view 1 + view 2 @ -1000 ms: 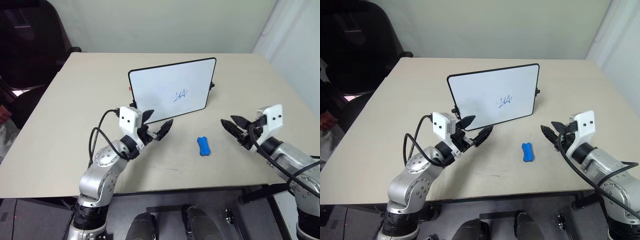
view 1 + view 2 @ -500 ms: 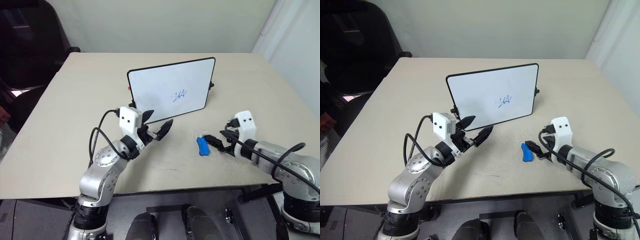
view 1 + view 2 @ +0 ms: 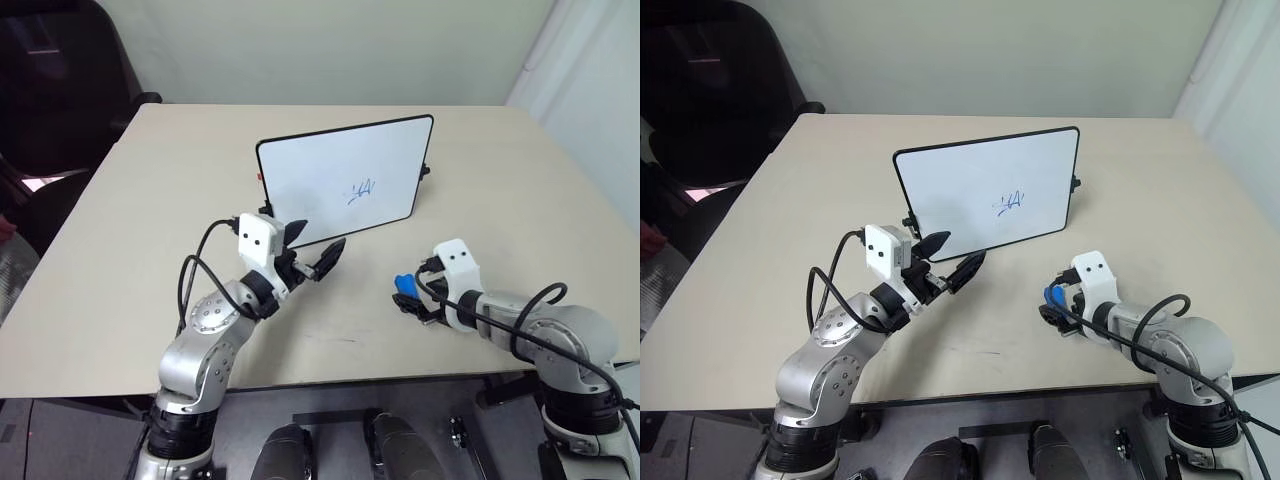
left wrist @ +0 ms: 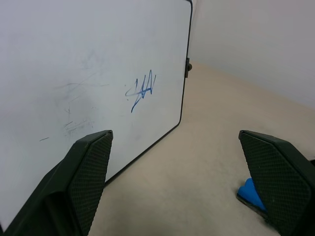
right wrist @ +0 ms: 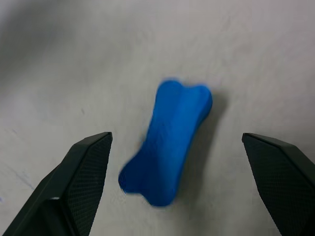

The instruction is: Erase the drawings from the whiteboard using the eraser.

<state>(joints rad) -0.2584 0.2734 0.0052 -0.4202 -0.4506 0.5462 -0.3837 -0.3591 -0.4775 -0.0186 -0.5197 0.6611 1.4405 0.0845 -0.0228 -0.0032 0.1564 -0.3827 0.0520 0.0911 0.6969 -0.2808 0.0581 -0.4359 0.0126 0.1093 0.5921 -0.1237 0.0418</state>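
The whiteboard (image 3: 340, 180) stands up on its long edge near the middle of the table (image 3: 130, 250), leaning back a little, with its white face turned toward the robot. It has a thin black frame with round corners. The drawings (image 3: 360, 190) are a small blue scribble of thin slanted lines on the right half of the board, a bit below the middle. In the left wrist view the scribble (image 4: 141, 91) is easy to see, and there are some faint grey smudges on the white next to it. The eraser (image 5: 167, 140) is a little bright blue block shaped like a bone. It lies flat on the table in front of the board and off to the right, well apart from the board. The right tool (image 3: 408, 297) points down at the eraser from just above it. Its two black fingers (image 5: 81, 182) are spread wide, one on each side of the eraser, and they do not touch it, so the tool is not gripping anything. The left tool (image 3: 312, 250) hangs in the air in front of the lower left part of the board. Its fingers (image 4: 88, 172) are also spread wide apart and it holds nothing
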